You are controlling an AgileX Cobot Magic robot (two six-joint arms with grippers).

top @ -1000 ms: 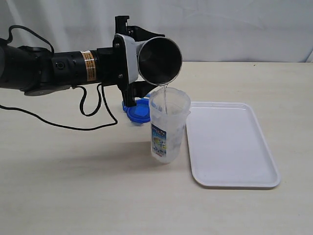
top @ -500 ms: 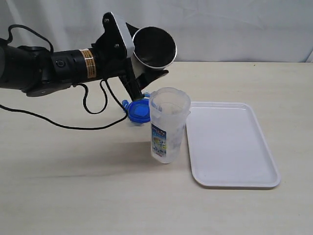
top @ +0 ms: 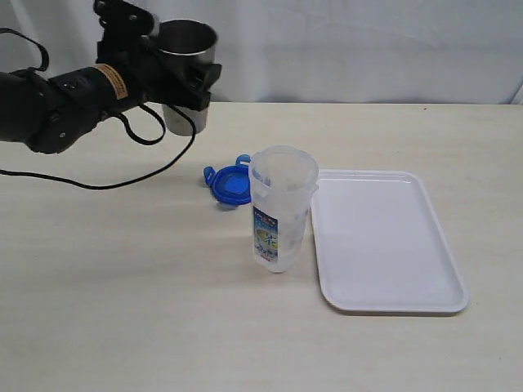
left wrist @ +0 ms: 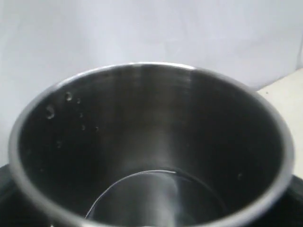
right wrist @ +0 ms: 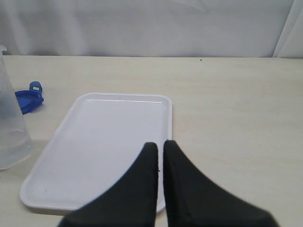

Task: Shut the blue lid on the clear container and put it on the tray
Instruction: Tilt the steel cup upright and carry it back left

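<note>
Pale bench [top: 122, 318]. We see left tool [top: 191, 88] grasping cup [top: 186, 42] upright near far-left corner; right tool [right wrist: 160, 152] clenched; lid [top: 231, 185] just beside container [top: 282, 214].

Black left arm [top: 49, 110], orange label band [top: 110, 82], trailing black cable [top: 98, 188].

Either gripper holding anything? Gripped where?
The left gripper holds the steel cup, clamped around its side wall at mid-height. The right gripper is shut, holding nothing.
</note>
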